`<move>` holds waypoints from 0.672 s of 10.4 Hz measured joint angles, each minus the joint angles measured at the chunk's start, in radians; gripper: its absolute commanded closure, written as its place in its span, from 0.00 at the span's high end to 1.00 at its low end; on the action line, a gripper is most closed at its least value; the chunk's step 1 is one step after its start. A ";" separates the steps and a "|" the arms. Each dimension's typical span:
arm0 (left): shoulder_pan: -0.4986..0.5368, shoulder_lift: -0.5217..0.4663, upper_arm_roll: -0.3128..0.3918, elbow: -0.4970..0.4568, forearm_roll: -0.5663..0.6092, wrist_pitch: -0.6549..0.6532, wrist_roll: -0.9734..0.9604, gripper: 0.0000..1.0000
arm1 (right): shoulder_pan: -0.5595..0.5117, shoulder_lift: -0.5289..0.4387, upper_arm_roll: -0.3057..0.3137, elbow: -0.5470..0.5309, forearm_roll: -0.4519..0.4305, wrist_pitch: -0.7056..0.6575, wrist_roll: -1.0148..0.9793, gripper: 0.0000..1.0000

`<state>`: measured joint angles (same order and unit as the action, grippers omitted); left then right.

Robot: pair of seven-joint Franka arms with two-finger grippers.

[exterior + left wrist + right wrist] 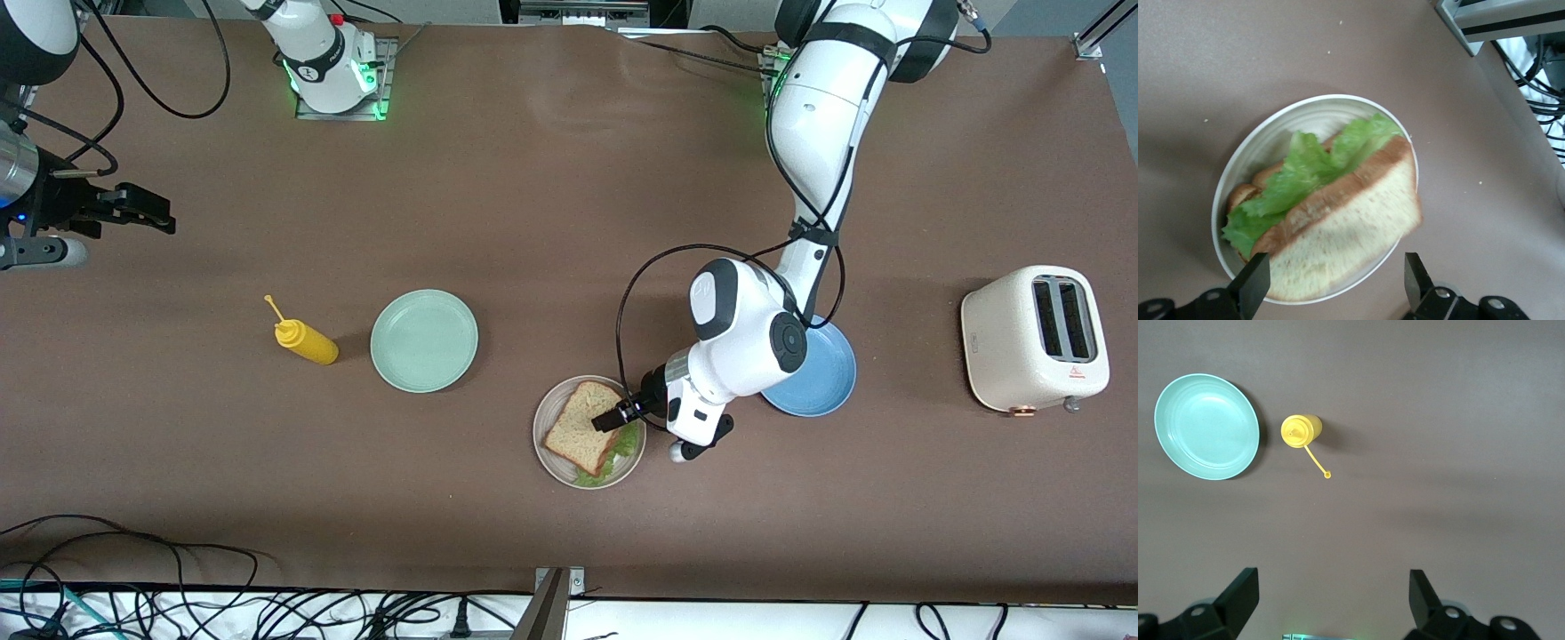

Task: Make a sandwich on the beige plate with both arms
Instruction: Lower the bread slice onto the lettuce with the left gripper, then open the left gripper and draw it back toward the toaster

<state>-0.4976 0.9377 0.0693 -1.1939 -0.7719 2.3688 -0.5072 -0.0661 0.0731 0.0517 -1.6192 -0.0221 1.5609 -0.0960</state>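
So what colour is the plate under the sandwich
Beige, off-white: the plate under the sandwich shows best in the left wrist view.

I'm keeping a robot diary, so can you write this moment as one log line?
sandwich: on beige plate | left tool: open over sandwich | right tool: open, waiting at right arm's table end

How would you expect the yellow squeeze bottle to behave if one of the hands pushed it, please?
The yellow squeeze bottle stands upright and narrow, so a high push would probably tip it. Its round body would likely roll once down. The thin tethered cap looks floppy.
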 measured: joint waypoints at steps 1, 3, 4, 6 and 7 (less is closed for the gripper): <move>0.000 0.001 0.000 -0.005 0.014 0.000 0.001 0.93 | 0.000 0.000 0.000 0.000 0.000 0.000 0.000 1.00; 0.000 0.001 0.004 -0.009 0.021 -0.017 0.001 0.92 | 0.000 0.000 0.000 0.000 0.000 0.000 0.000 1.00; 0.004 -0.003 0.010 -0.007 0.021 -0.033 0.001 0.92 | 0.000 0.000 0.000 0.000 0.000 0.000 0.000 1.00; 0.048 -0.046 0.023 0.009 0.027 -0.106 0.002 1.00 | 0.000 0.000 0.000 0.000 0.000 0.000 0.000 1.00; 0.079 -0.091 0.044 0.019 0.063 -0.192 0.005 1.00 | 0.000 0.000 0.000 0.000 0.000 0.000 0.000 1.00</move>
<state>-0.4186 0.8467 0.1135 -1.1744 -0.7086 2.1770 -0.5027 -0.0661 0.0731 0.0516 -1.6195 -0.0221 1.5604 -0.0960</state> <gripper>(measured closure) 0.062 0.000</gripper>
